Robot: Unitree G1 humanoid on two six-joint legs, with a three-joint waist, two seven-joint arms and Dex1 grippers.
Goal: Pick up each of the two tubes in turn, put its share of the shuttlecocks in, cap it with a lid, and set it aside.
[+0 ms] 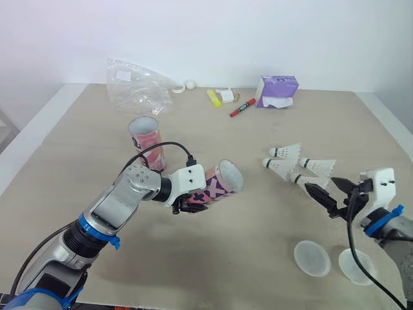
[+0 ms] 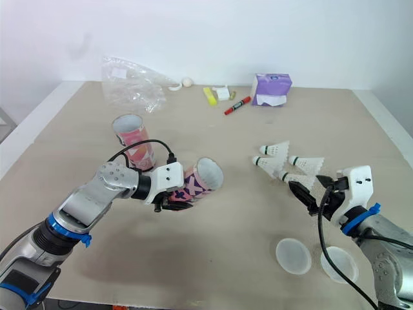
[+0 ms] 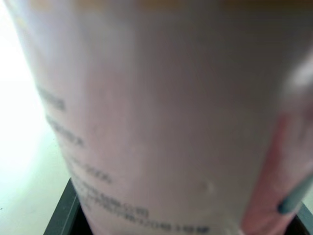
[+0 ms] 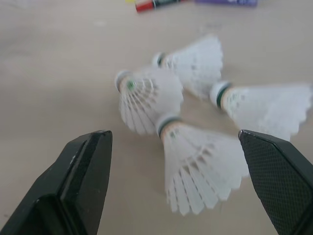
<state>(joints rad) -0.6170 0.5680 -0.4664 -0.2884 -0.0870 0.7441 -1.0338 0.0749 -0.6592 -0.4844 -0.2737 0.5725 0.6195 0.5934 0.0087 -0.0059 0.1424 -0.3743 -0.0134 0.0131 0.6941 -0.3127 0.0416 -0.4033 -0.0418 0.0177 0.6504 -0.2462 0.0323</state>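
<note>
Two tubes (image 1: 146, 139) (one clamped in the left hand (image 1: 191, 205)), four shuttlecocks (image 1: 287, 152) before the spread right hand (image 1: 330, 194), two lids (image 1: 312, 258).

Pale bench set against a plain white wall.
The bench (image 1: 213, 258) has a light beige, even top with a white border (image 1: 27, 142) along its left and right sides. The wall (image 1: 258, 39) rises from its far edge, bare, under soft, even light.
</note>
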